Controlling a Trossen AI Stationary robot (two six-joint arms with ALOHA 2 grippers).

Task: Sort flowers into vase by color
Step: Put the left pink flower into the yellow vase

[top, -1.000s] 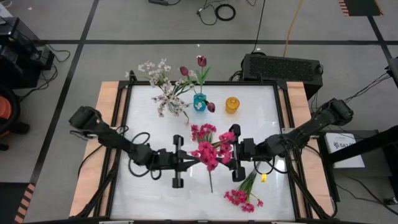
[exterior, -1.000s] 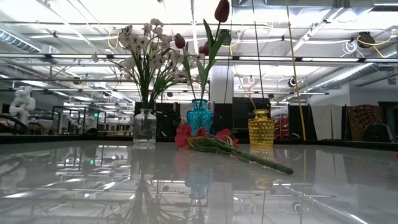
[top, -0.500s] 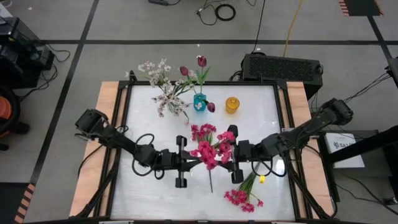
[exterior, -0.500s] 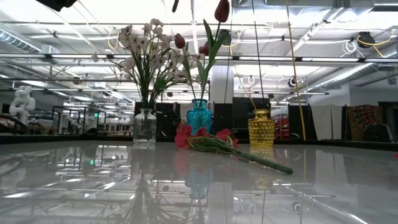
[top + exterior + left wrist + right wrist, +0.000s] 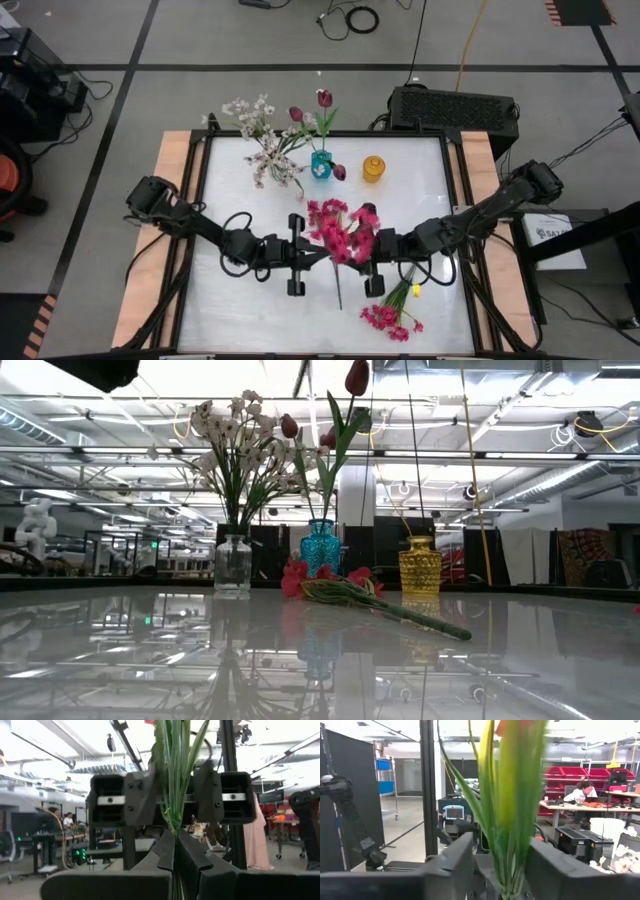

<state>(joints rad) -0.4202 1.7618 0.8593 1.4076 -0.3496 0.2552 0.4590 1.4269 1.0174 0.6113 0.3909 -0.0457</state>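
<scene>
A magenta-pink bunch [image 5: 340, 232] on green stems hangs above the table's middle, my left gripper [image 5: 320, 256] shut on its stems. My right gripper [image 5: 360, 262] faces it from the table's right, open, one finger on either side of the same stems [image 5: 507, 855]; whether they touch I cannot tell. A second magenta bunch [image 5: 392, 314] lies flat near the front right. White blossoms [image 5: 262, 140] stand in a clear vase [image 5: 232, 565]. Maroon tulips [image 5: 322, 100] stand in a teal vase [image 5: 321, 165]. The yellow vase [image 5: 373, 168] holds nothing. My left gripper pinches the bundled green stems [image 5: 173, 832] between its two fingers, below the leaves. The fingers come about level from the table's left and lie across the stems. The bunch stands roughly upright, blossoms up, its stem end [image 5: 338, 300] below the fingers and clear of the table.
The three vases stand in a row along the far edge. Wooden rails [image 5: 172, 200] flank the white tabletop. A black box [image 5: 452, 108] sits behind the far right corner. Bare tabletop lies front left.
My left gripper has carried the magenta bunch a little toward the table's right and slightly down. My right gripper has moved toward the left, closing in on the stems. The bunch stays upright and clear of the table.
</scene>
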